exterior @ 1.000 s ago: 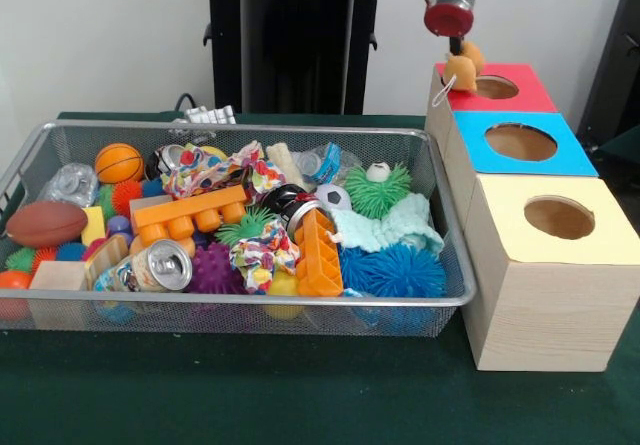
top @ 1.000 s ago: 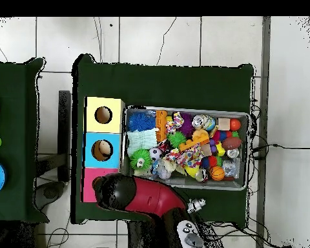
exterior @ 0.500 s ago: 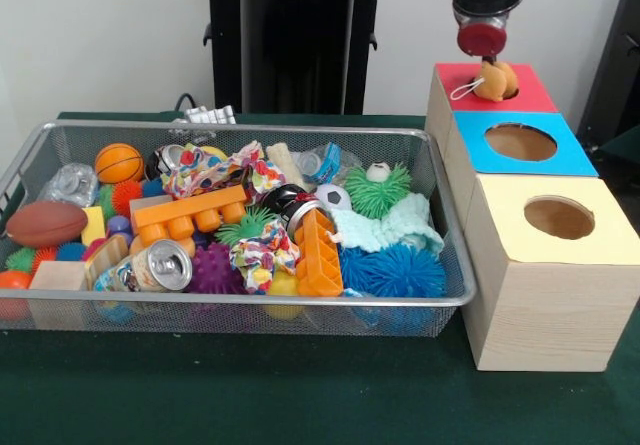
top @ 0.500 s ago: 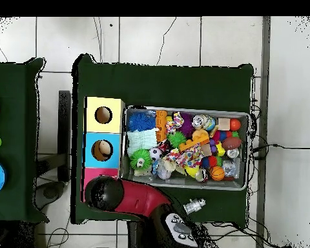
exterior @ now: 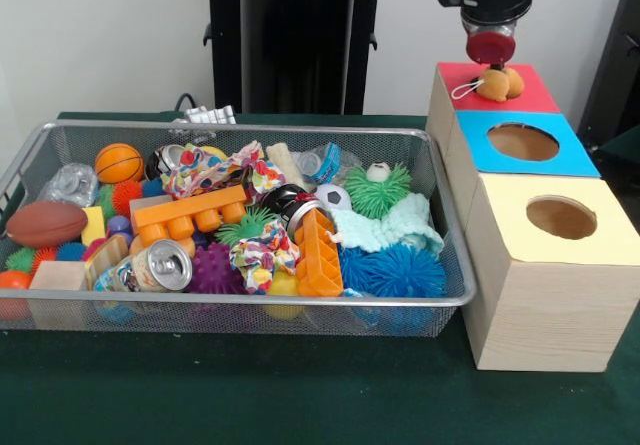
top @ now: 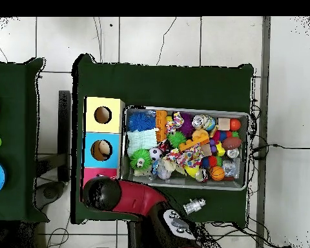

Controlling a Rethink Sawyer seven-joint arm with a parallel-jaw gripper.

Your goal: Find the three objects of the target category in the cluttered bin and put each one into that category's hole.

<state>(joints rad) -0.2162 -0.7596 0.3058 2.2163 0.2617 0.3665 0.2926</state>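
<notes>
On the green table [exterior: 250,395], the wire bin [exterior: 230,305] sits at left, packed with toys. To its right stand yellow, blue and red boxes. Above the red box [exterior: 532,90], the end effector [exterior: 492,57] is clenched on a yellow-orange toy animal [exterior: 497,83] over the hole.

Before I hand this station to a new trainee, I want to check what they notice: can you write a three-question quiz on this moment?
1. True or false: the yellow-orange toy animal sits over the red-topped box.
2. Which box stands nearest the front camera? A) red-topped B) blue-topped C) yellow-topped
3. Fill in: the orange mini basketball lies in the ____.

Key: 1 true; 2 C; 3 bin. The tool hangs directly above the toy and grips it.
</notes>
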